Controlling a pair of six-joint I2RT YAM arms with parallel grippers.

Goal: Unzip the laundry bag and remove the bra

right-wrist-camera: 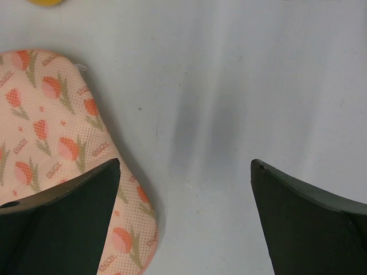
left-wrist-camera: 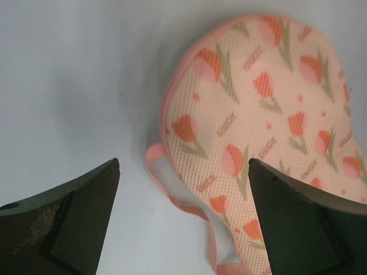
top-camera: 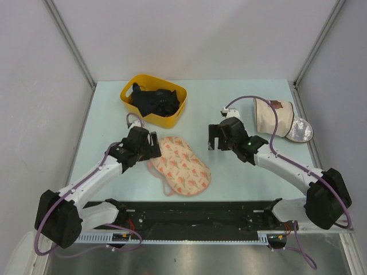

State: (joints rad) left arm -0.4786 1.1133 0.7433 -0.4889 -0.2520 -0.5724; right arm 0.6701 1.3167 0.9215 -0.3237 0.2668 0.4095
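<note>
The laundry bag (top-camera: 179, 166) lies flat on the table between the two arms, peach-pink with a red-orange tulip print, and looks closed. The bra is hidden. My left gripper (top-camera: 152, 143) hovers open over the bag's far left end. In the left wrist view the bag (left-wrist-camera: 269, 103) fills the right side, and its pink trim loop (left-wrist-camera: 172, 192) lies on the table between my open fingers (left-wrist-camera: 183, 166). My right gripper (top-camera: 214, 137) is open above bare table, just right of the bag. In the right wrist view the bag's edge (right-wrist-camera: 51, 114) shows at the left, beside my left finger (right-wrist-camera: 184, 166).
A yellow basket (top-camera: 127, 91) holding dark clothes stands at the back, behind the bag. A beige cylinder bag (top-camera: 274, 117) with a silvery piece (top-camera: 299, 130) beside it lies at the back right. White walls close in the table on three sides.
</note>
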